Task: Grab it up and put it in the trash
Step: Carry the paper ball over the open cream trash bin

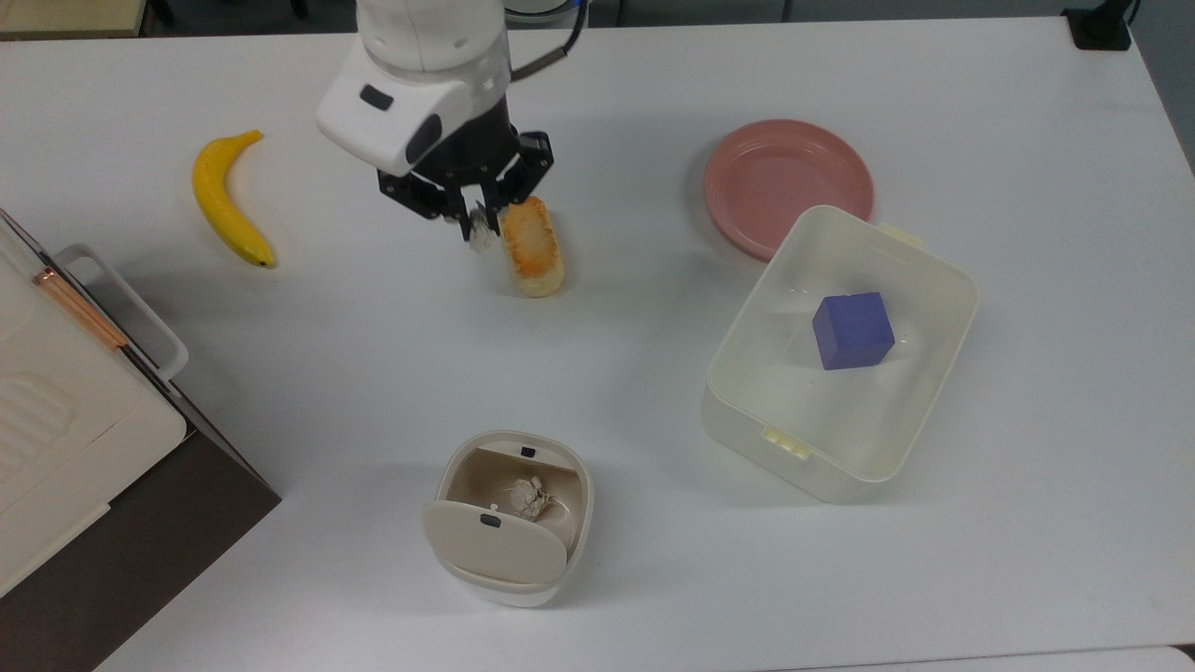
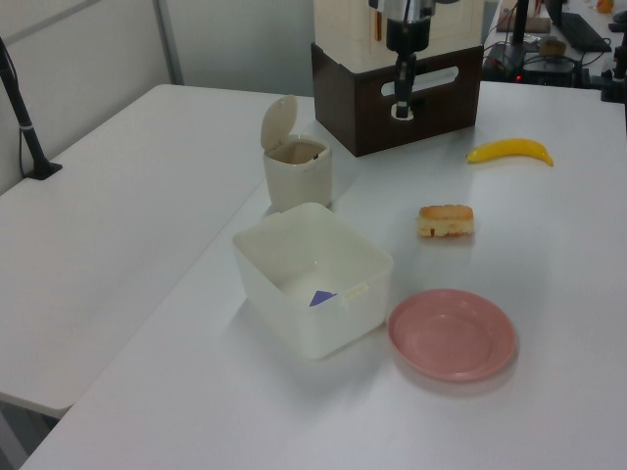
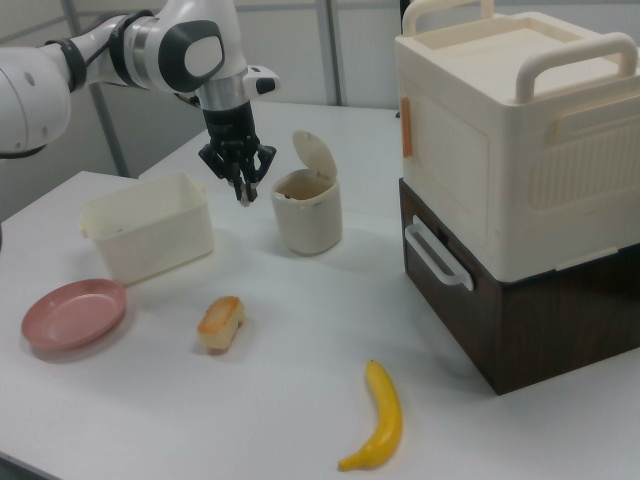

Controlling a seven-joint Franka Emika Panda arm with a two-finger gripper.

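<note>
The end effector (image 1: 478,227) pinches the tiny paper wad (image 1: 482,237) above the white desk (image 1: 373,373), beside the bread roll (image 1: 532,250). The flap-lid bin (image 1: 509,516) stands open, a bigger wad (image 1: 527,497) inside.

Arm shell: the arm (image 3: 60,70) is glossy white, made of thick rounded segments.
Joints: dark grey bands sit between the white segments in the right view.
Wrist: the wrist block (image 1: 401,103) is white with a small dark oval mark and a dark round spot on its side.
Cable: a thin dark cable (image 1: 551,51) curves out next to the wrist.
Gripper: the gripper (image 1: 474,224) is black, with angular linkage arms and two slim black fingers (image 3: 243,187).
</note>
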